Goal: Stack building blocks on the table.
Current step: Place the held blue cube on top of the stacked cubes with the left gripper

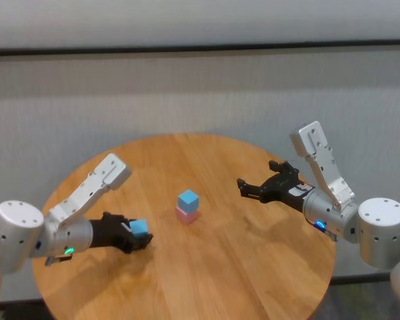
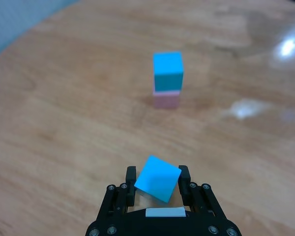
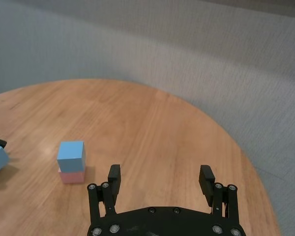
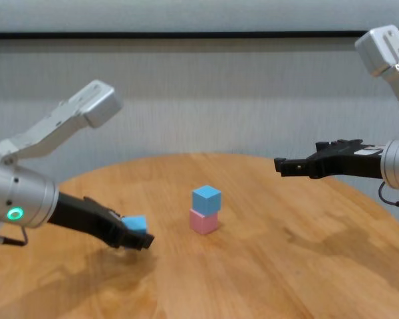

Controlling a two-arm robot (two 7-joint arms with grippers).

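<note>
Wood-grain round table (image 1: 253,267) fills my view, a grey wall behind it. On my left, the left gripper (image 2: 157,183) hangs just above the tabletop, fingers pinched on a tilted light blue block (image 2: 157,178). At the table's middle, a second blue block (image 1: 188,199) sits on the pink block (image 1: 185,214). On my right, the right gripper (image 3: 160,178) hovers higher, fingers spread wide, holding nothing.

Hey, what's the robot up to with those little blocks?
It is stacking blocks on the round table. One blue block already sits on the pink block mid-table. The left hand grips the second blue block, tilted, short of the stack. The right hand hovers open and empty off to the right.
</note>
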